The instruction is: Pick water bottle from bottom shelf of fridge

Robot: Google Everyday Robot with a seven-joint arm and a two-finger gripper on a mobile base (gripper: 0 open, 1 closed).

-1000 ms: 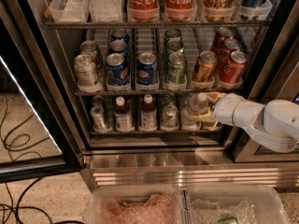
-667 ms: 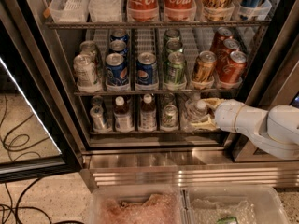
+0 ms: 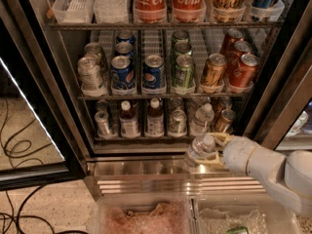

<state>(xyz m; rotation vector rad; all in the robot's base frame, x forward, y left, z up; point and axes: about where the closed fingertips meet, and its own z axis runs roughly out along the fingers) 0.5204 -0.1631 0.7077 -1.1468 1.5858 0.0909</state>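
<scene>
Fingers (image 3: pixel 220 137) of the gripper (image 3: pixel 207 149), low right before the fridge (image 3: pixel 146 167), are gripping the water bottle (image 3: pixel 196 155) just outside the bottom shelf (image 3: pixel 141 138), so the pick is seemingly finishing, needing only a steady lift clear

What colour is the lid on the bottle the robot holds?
White cap, camera view; the gripper holds the bottle in front of the bottom shelf.

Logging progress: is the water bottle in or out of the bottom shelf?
Out. The hand grips the water bottle in front of the steel base, below the bottom shelf rail.
</scene>
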